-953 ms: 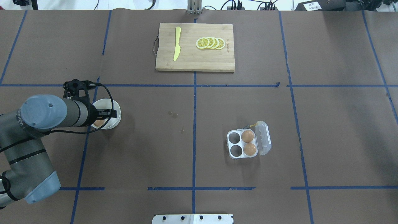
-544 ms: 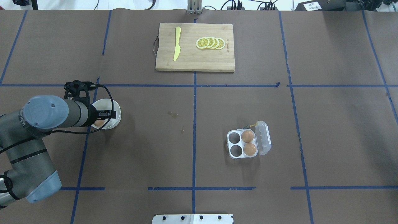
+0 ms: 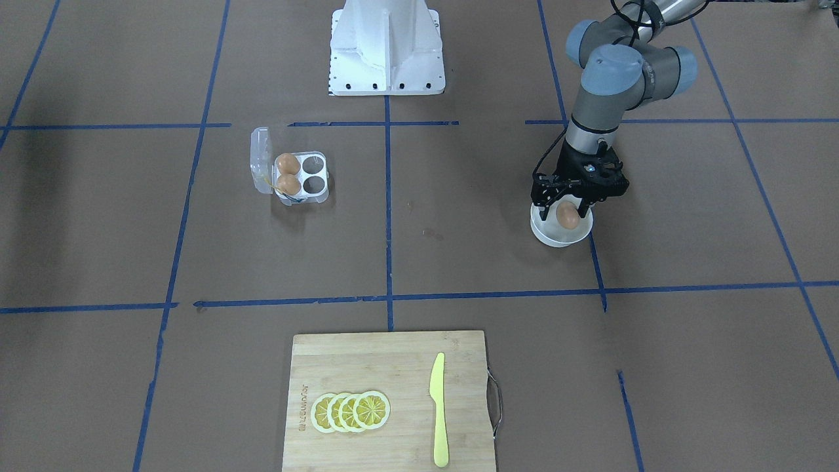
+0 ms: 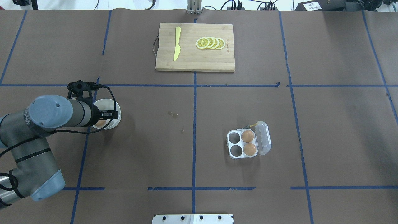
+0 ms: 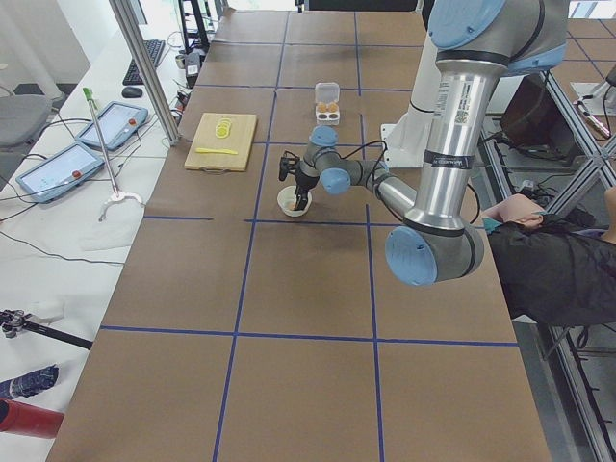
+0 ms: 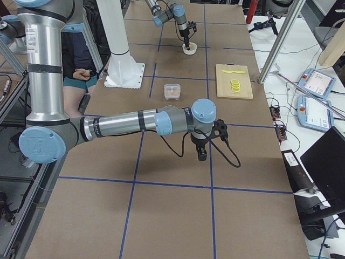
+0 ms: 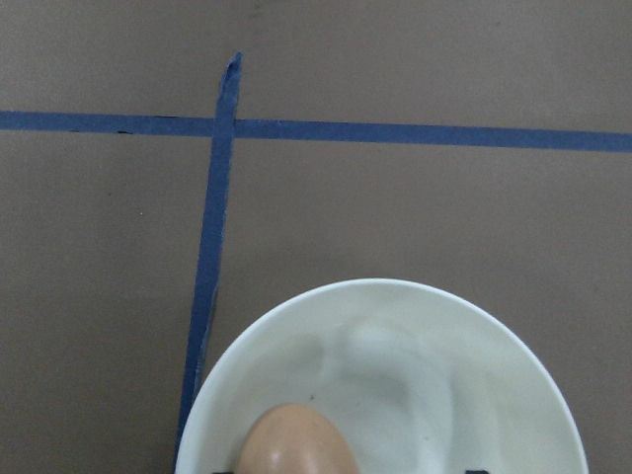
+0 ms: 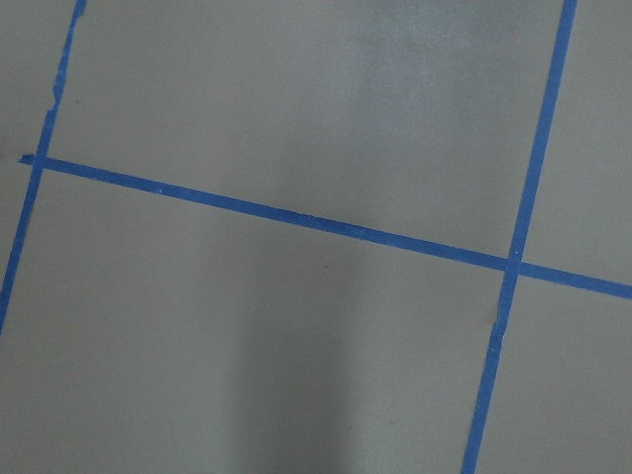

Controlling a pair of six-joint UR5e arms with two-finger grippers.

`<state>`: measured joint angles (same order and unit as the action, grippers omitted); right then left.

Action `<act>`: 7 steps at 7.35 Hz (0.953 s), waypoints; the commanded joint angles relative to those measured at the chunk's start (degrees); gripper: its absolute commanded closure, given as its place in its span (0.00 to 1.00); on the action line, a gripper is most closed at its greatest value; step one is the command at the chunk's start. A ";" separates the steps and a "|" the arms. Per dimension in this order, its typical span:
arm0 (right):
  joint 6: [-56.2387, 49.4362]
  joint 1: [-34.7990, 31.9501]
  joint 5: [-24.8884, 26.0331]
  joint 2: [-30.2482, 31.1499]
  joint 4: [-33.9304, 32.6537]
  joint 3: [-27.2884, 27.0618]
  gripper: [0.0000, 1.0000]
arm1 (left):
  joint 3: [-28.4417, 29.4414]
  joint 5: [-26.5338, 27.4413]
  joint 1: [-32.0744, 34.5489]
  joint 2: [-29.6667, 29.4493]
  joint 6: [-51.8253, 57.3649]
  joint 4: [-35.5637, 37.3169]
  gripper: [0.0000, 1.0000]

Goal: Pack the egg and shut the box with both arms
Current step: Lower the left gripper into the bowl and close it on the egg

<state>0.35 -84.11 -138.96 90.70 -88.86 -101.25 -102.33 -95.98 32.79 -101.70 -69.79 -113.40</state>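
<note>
Brown egg (image 3: 567,216) between open fingers of left gripper (image 3: 564,213) in white bowl (image 3: 554,241); right gripper (image 6: 201,156) state unclear.

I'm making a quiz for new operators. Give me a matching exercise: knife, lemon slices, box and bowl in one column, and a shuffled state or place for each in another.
Things:
1. knife
2. lemon slices
3. box
4. bowl

States or places:
A. lid open, two cups empty
B. white, beneath the egg that lies between the left gripper's open fingers
C. overlapping in a row on the cutting board
D. lying straight at the board's handle end

Pairs: 1-D; 2-C; 3-A; 4-B
</note>
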 commanded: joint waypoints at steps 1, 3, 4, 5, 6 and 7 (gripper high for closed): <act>0.00 0.00 0.00 0.00 0.00 0.00 0.00 | 0.73 0.00 -0.01 -0.60 0.00 -0.07 0.18; 0.00 0.00 0.00 0.00 0.00 0.00 0.00 | 0.55 0.00 -0.01 -0.60 0.00 -0.07 0.33; 0.00 0.00 0.00 0.00 0.00 0.00 0.00 | 0.64 0.00 -0.01 -0.60 0.00 -0.16 0.47; 0.00 0.00 0.00 0.00 0.00 0.00 0.00 | 0.73 0.09 -0.01 -0.51 0.00 -0.16 0.54; 0.00 0.00 0.00 0.00 0.00 0.00 0.00 | 0.73 0.09 -0.01 -0.43 0.00 -0.16 0.54; 0.00 0.00 0.00 -0.09 0.00 0.00 0.00 | 0.73 0.09 -0.01 -0.43 0.00 -0.24 0.54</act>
<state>0.35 -84.11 -138.96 90.68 -88.86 -101.25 -101.63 -95.90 32.78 -102.17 -69.79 -113.58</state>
